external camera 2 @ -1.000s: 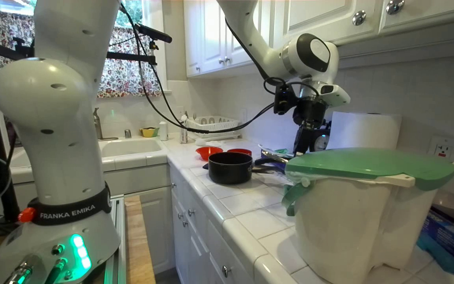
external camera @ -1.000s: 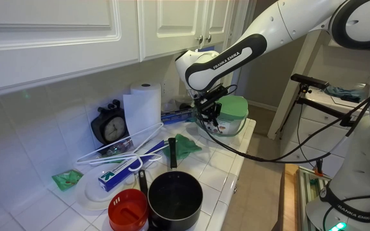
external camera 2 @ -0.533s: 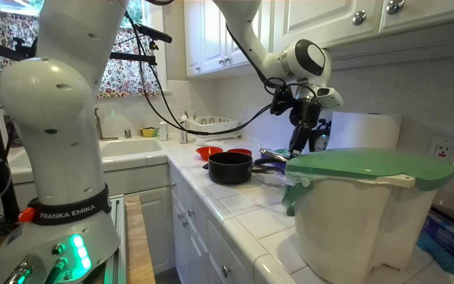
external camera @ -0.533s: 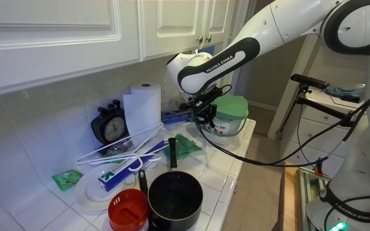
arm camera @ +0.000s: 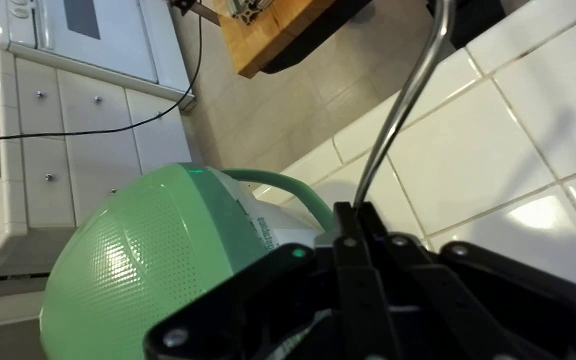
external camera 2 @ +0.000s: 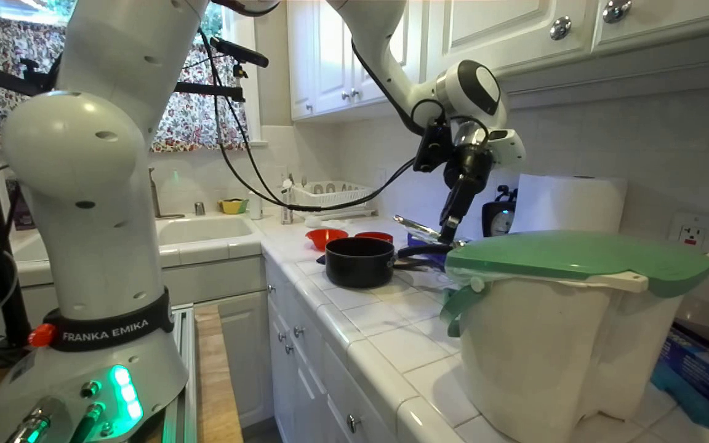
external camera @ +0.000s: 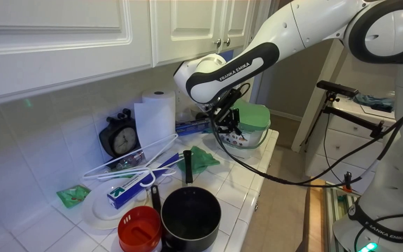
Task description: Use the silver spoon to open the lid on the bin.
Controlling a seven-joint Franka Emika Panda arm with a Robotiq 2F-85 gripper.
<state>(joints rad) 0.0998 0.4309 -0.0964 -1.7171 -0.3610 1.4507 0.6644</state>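
Observation:
My gripper (arm camera: 358,206) is shut on the silver spoon (arm camera: 410,95), whose shiny curved metal runs up and away from the fingertips in the wrist view. The gripper (external camera 2: 450,232) and the spoon (external camera 2: 415,227) also show beside the bin's far edge in an exterior view. The bin (external camera 2: 533,351) is a whitish tub on the tiled counter. Its green lid (external camera 2: 576,252) lies flat on top and also shows in the wrist view (arm camera: 123,265). In an exterior view my gripper (external camera: 234,126) overlaps the bin (external camera: 241,138). I cannot tell whether the spoon touches the lid.
The bin's green handle (arm camera: 288,185) hangs at its side. A black pot (external camera: 191,217), a red bowl (external camera: 139,229), a foil box (external camera: 131,189), white hangers (external camera: 131,171) and a green cloth (external camera: 198,160) lie along the counter. A paper towel roll (external camera: 157,119) stands near the wall. Cabinets (external camera: 187,21) hang above.
My gripper has risen a little, and its fingers have tilted. More of the spoon shows now beside the fingertips. The lid and bin have not moved.

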